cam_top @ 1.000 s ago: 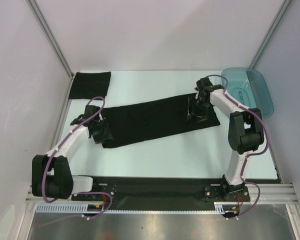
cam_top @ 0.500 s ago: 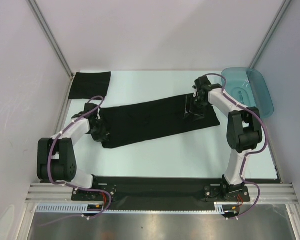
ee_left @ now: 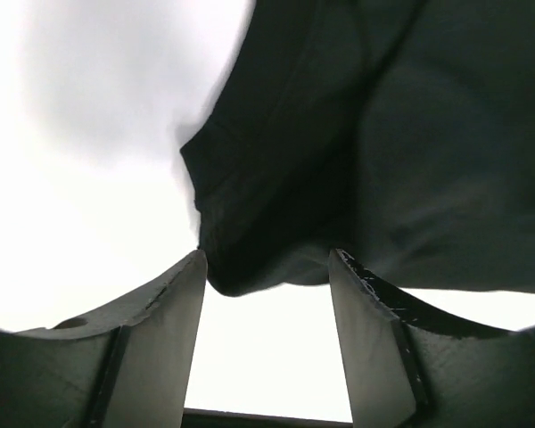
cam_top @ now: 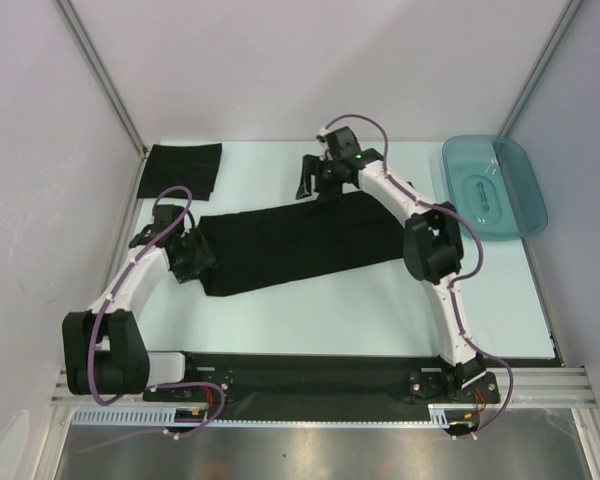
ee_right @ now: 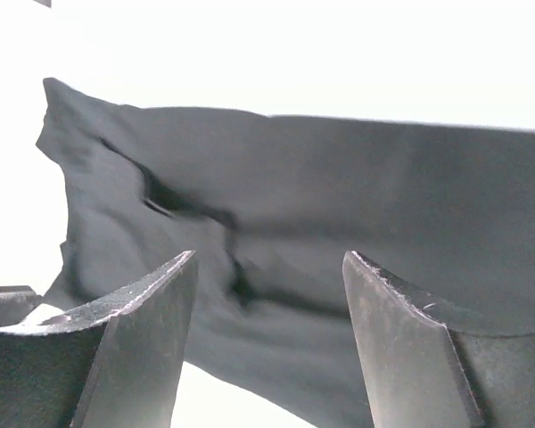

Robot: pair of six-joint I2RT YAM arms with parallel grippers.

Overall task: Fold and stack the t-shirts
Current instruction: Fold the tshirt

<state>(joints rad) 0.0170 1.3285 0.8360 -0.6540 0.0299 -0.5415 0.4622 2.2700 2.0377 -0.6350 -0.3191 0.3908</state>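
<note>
- Top external view: long t-shirt (cam_top: 300, 240), black, lies as a narrow folded strip slantwise across the middle of the tabletop (cam_top: 330, 310). The folded t-shirt (cam_top: 183, 170), a small square, sits in the far left corner. The teal tray (cam_top: 525, 170) is at the far right, apart from both.
- Left fingers (cam_top: 187, 258): at the strip's left end. In the left wrist view the fingers (ee_left: 152, 330) are parted and released, with the shirt's corner lying between their tips. Whether the cloth touches the pads cannot be told.
- Right fingers (cam_top: 308, 188): at the strip's far edge, near mid-length. In the right wrist view the fingers (ee_right: 134, 348) are parted with nothing between them, and wrinkled cloth lies beyond.
- Step in hand, as judged: taking hold for the next fold of the strip.
- Handling notes:
  - Push the left fingers further over the corner before closing, so that every layer is caught.
  - Seat the right fingers on a matching edge.
  - Lift both low and together, since slack cloth sags and skews.
  - Lay edge to edge before releasing.
  - Leave the folded square undisturbed as the base of the stack.
</note>
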